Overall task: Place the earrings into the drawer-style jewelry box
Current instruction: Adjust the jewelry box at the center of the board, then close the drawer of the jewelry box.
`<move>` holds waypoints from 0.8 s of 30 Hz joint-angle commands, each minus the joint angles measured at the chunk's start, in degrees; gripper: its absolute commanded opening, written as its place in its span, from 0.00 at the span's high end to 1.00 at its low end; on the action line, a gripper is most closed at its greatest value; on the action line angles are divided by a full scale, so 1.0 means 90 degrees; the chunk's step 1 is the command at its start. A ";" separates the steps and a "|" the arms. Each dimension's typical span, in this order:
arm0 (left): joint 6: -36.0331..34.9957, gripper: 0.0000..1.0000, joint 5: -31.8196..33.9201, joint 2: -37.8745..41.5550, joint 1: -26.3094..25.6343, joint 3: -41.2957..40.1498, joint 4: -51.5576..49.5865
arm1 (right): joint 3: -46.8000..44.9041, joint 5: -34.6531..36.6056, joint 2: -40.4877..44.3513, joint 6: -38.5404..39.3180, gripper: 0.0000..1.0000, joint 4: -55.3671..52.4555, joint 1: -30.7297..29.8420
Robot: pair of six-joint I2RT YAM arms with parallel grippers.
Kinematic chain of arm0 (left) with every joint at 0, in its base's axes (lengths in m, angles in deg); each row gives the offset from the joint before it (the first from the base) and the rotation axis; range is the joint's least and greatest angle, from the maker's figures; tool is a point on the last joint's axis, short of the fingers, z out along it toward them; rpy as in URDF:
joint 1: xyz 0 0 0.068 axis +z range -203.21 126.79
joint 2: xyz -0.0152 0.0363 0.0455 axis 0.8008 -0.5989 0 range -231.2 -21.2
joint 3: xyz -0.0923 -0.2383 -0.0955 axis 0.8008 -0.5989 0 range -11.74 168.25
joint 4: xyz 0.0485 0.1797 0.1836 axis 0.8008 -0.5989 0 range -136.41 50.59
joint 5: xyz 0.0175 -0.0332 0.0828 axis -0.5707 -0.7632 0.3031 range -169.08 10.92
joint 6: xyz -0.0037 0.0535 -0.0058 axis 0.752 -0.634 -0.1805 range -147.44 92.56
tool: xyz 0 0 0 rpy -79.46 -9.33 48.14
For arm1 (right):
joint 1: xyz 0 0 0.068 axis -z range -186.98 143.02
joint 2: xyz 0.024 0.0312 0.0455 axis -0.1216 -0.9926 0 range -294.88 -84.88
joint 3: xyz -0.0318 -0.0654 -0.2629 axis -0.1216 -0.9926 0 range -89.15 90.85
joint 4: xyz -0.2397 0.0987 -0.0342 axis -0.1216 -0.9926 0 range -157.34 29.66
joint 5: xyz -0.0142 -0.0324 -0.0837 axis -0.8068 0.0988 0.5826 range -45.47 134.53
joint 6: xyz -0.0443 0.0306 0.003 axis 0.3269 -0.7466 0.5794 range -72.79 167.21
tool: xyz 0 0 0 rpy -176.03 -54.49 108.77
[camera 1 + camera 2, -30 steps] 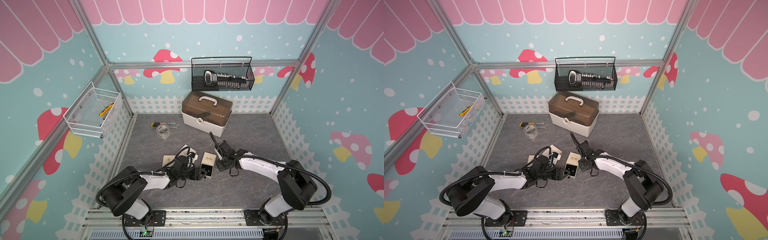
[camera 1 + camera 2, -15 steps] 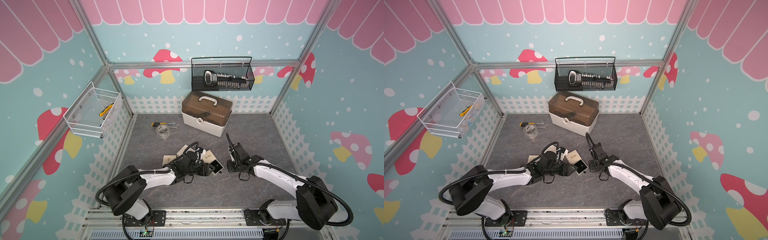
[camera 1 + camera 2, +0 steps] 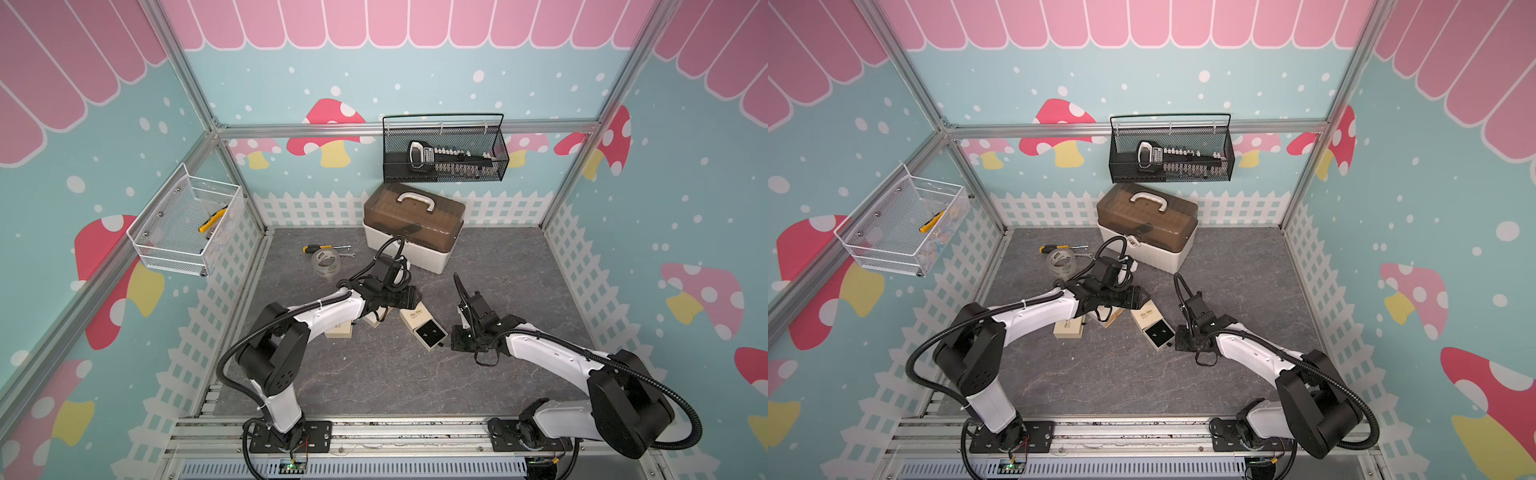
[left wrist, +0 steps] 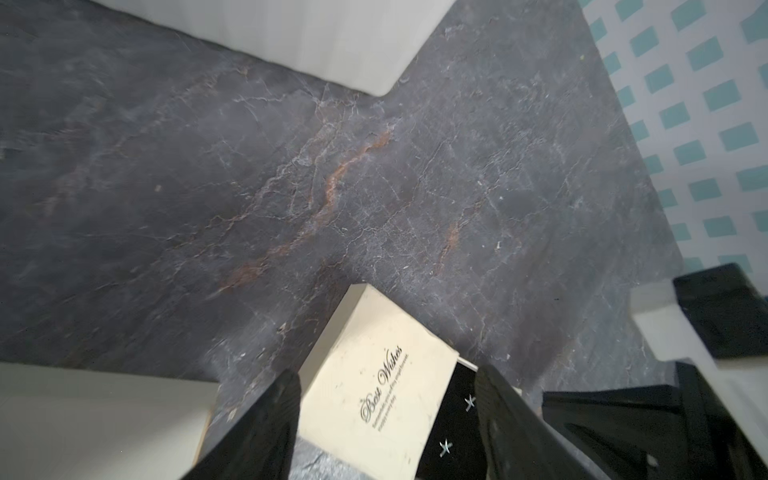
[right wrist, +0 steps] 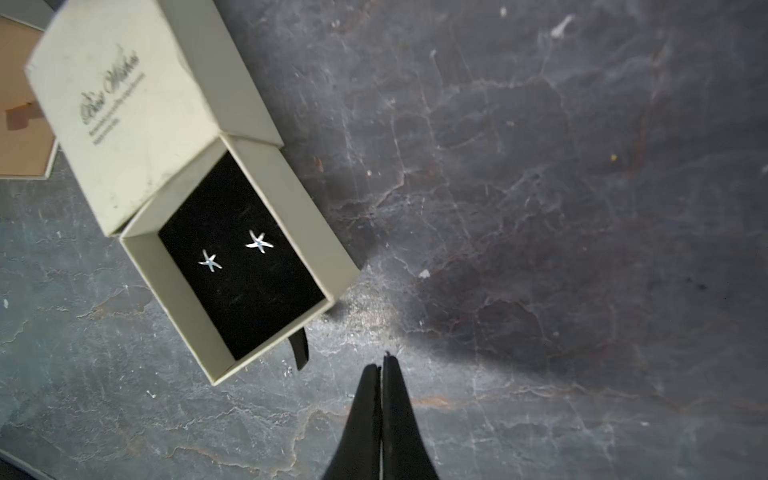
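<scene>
The drawer-style jewelry box [image 3: 415, 318] [image 3: 1145, 316] is a cream sleeve printed "Best Wishes"; its black-lined drawer [image 5: 245, 257] is pulled out. Both earrings lie in the drawer, small silver stars [image 5: 210, 262] [image 5: 259, 242], also visible in the left wrist view [image 4: 469, 402] [image 4: 445, 448]. My left gripper [image 3: 409, 297] [image 4: 386, 415] hovers open over the sleeve, one finger [image 4: 266, 419] on either side of it. Just past the drawer's black pull tab [image 5: 299, 349], my right gripper [image 5: 382, 363] [image 3: 455, 343] is shut and empty.
Two more cream boxes [image 3: 338, 330] [image 3: 374, 321] lie under the left arm. At the back stand a brown-lidded toolbox [image 3: 413, 232], a tape roll [image 3: 326, 262] and a screwdriver [image 3: 320, 248]. A black wire basket [image 3: 444, 153] and a white one [image 3: 187, 224] hang on the walls.
The drawer is still partly out of the sleeve. My right gripper has let go of the pull tab, shut and drawn back a little. The left gripper has lifted back off the box.
</scene>
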 commanded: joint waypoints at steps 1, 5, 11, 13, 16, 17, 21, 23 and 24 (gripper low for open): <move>-0.0401 0.31 -0.0297 -0.0474 -0.0001 0.0660 -0.0567 | -0.0145 -0.0422 -0.0114 -0.0613 1.00 0.0316 -0.0014; -0.0570 0.28 -0.0155 -0.0916 0.0001 0.1176 -0.1045 | -0.0192 -0.0525 -0.0165 -0.0774 1.00 0.0524 -0.0060; -0.0543 0.24 -0.0199 -0.1012 -0.0001 0.1106 -0.1136 | -0.0121 -0.0621 -0.0478 -0.0813 1.00 0.0730 -0.0057; -0.0514 0.24 -0.0247 -0.1041 -0.0003 0.1056 -0.1137 | -0.0051 -0.0644 -0.0590 -0.0812 1.00 0.0807 -0.0060; -0.0503 0.23 -0.0334 -0.1085 -0.0002 0.1024 -0.1134 | 0.0050 -0.0698 -0.0690 -0.0804 1.00 0.0879 -0.0057; -0.0503 0.23 -0.0357 -0.1097 0.0003 0.1024 -0.1134 | 0.0071 -0.0710 -0.0722 -0.0811 1.00 0.0913 -0.0057; -0.0489 0.23 -0.0517 -0.1134 -0.0003 0.1015 -0.1142 | 0.0091 -0.0862 -0.0856 -0.0884 1.00 0.1172 -0.0058; -0.0456 0.24 -0.0587 -0.1125 -0.0001 0.0985 -0.1137 | 0.0074 -0.0951 -0.0936 -0.0933 1.00 0.1320 -0.0057; -0.0428 0.24 -0.0595 -0.1111 -0.0012 0.0943 -0.1143 | 0.0077 -0.0974 -0.0970 -0.0950 1.00 0.1385 -0.0058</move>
